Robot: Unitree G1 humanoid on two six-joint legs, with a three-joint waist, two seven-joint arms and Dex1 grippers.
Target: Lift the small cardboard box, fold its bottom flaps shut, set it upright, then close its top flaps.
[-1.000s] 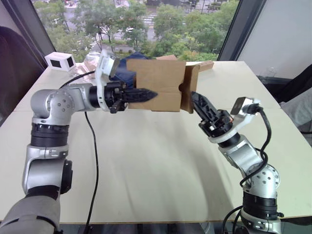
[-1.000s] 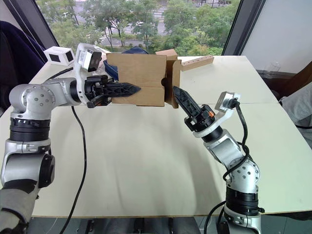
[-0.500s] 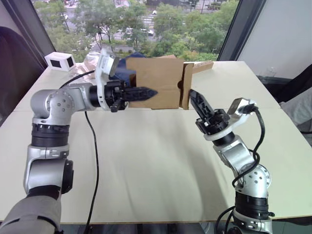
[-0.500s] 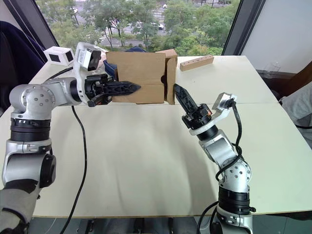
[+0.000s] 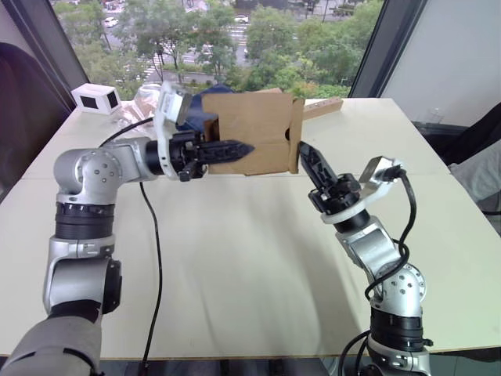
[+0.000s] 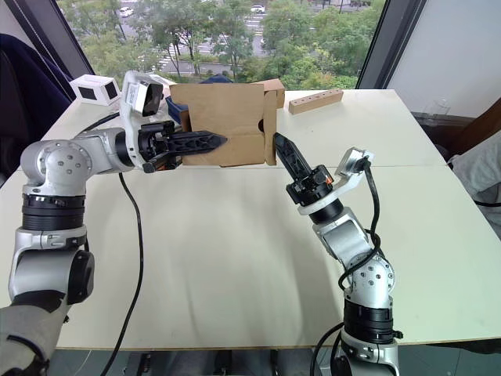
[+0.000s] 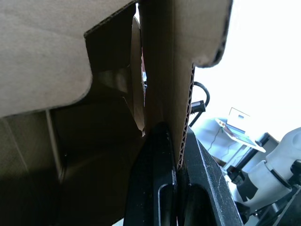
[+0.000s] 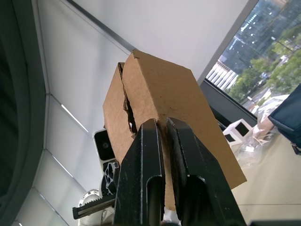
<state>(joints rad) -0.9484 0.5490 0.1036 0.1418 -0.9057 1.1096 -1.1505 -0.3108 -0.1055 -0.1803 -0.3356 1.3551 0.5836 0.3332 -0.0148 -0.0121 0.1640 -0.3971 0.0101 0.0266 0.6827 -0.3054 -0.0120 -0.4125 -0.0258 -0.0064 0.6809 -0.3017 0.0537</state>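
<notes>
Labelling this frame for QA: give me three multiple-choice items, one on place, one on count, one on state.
1. Where is the small cardboard box?
A. flat on the table
B. held up above the table
C. on the floor

2. How many grippers meet it?
A. none
B. one
C. two

3. Left gripper state?
A. shut on a box wall
B. wide open
C. holding the wooden block

Key: 1 B, the table lies bare beneath it. 2 C, the right gripper presses the end flap. 3 A, left wrist view shows its fingers pinching cardboard.
</notes>
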